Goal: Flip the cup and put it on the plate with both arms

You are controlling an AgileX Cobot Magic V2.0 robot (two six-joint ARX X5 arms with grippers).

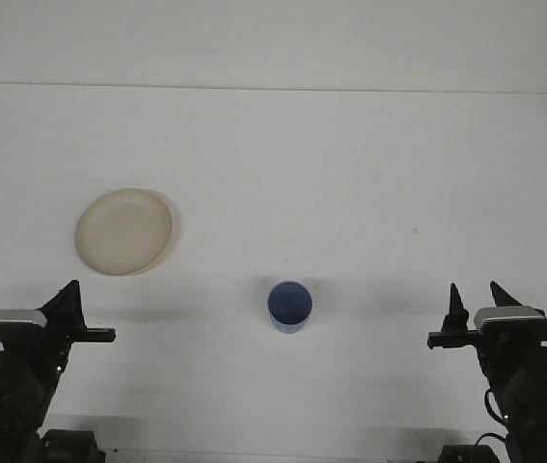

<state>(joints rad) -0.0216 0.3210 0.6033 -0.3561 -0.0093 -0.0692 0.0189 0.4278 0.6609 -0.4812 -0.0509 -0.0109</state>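
Note:
A small blue cup (289, 306) stands on the white table (350, 174), a little below the middle of the view. From here I cannot tell whether its rim or its base faces up. A cream round plate (123, 231) lies flat to the upper left of the cup. My left gripper (68, 291) is low at the left edge, below the plate and well left of the cup. My right gripper (476, 292) is at the lower right, open with nothing between its fingers, far to the right of the cup.
The table's far edge meets a pale wall (273, 39) at the top. A tiny dark speck (414, 230) marks the table at the right.

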